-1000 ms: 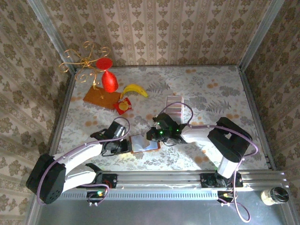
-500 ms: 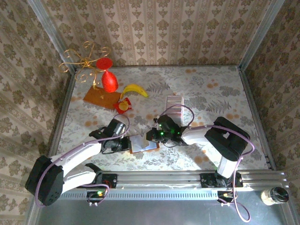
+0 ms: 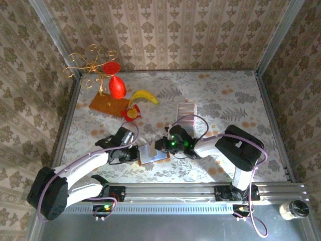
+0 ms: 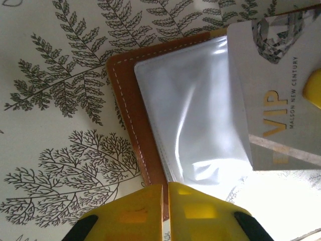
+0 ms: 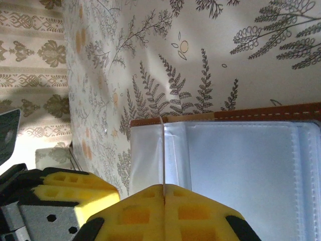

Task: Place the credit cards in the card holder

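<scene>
L gripper point(image 4: 165, 192) fingers nearly closed, pinching brown edge of card holder point(image 4: 125, 100). Holder lies open on table point(image 3: 225, 100) betw. both arms, long axis approx left-right from above. R gripper point(image 5: 164, 195) pinches one card point(image 4: 273, 75), overlapping clear sleeve point(image 4: 190, 110). Card strip point(image 3: 186, 111) lies farther back.
</scene>
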You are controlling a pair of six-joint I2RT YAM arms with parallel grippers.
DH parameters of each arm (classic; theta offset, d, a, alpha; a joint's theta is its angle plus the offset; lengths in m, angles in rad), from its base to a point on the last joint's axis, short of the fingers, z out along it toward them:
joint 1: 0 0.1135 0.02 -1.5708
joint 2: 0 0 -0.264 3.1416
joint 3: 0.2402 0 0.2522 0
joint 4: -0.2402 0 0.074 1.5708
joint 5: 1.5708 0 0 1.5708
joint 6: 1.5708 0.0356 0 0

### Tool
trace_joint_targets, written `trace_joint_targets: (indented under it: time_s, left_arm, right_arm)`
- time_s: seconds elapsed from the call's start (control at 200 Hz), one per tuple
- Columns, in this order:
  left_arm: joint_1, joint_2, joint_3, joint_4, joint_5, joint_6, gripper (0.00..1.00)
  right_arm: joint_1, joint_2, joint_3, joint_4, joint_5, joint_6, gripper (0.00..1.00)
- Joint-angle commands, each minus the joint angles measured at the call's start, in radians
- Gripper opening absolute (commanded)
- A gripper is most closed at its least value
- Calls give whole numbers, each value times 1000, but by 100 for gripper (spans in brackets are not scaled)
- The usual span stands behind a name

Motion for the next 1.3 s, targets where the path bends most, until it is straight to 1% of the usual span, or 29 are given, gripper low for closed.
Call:
trace_joint_targets:
  time_s: [0.0,0.16,0.33,0.45,0.665,0.785,1.08,1.15,1.235,1.295]
  left_arm:
    - [-3,24,-8,21,-10,2,11]
    - [-3,27,-22,26,-30,3,11]
    - [-3,19,-31,36,-48,-2,11]
    - [-3,37,-48,64,-29,-9,11]
    - [-8,70,-71,78,-41,-13,10]
    - [-8,77,-78,77,-50,-11,10]
    - [-7,79,-86,77,-55,-7,9]
    - [-8,78,-87,74,-58,-7,9]
    - [-7,75,-88,68,-60,-6,9]
    - [-8,68,-88,66,-62,-5,9]
  right_arm:
    - [11,29,-23,-18,32,25,0]
    - [23,15,-47,-34,60,37,0]
    - [38,-23,-58,-100,101,49,0]
    - [49,-21,-52,-98,92,71,0]
    - [58,1,-47,-31,72,94,0]
    - [67,15,-36,16,53,87,0]
    - [76,55,13,24,-9,63,1]
    - [76,58,22,10,-16,59,5]
    - [75,41,33,-64,3,39,21]
    - [75,18,47,-159,38,7,25]
